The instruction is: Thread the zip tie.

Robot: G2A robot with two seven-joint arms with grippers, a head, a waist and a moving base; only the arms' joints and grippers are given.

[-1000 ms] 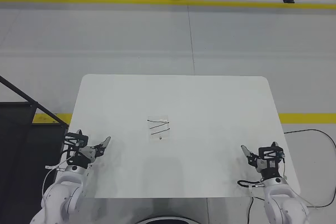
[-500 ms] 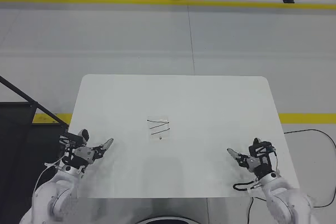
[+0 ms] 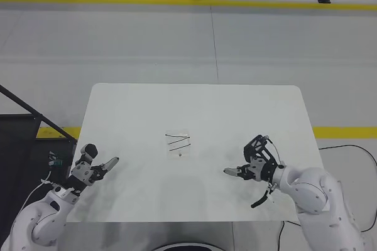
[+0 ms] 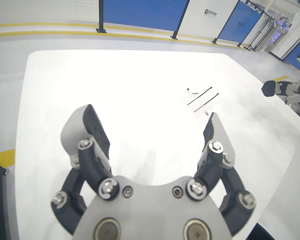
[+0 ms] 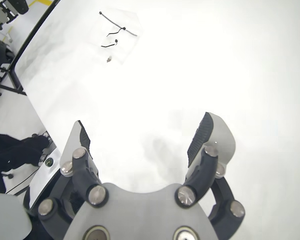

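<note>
The right claw [image 3: 231,171] has been carried inward from the worktop's [image 3: 251,113] right edge. It and the left claw [image 3: 111,164] are spread and empty. The zip tie [image 3: 180,144] lies at the centre. It is judged light, thin and springy, best pinched near its head.

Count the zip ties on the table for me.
3, clustered at the middle of the table: first long tie, second long tie alongside it, and a third long tie close by. None seems hidden.
</note>
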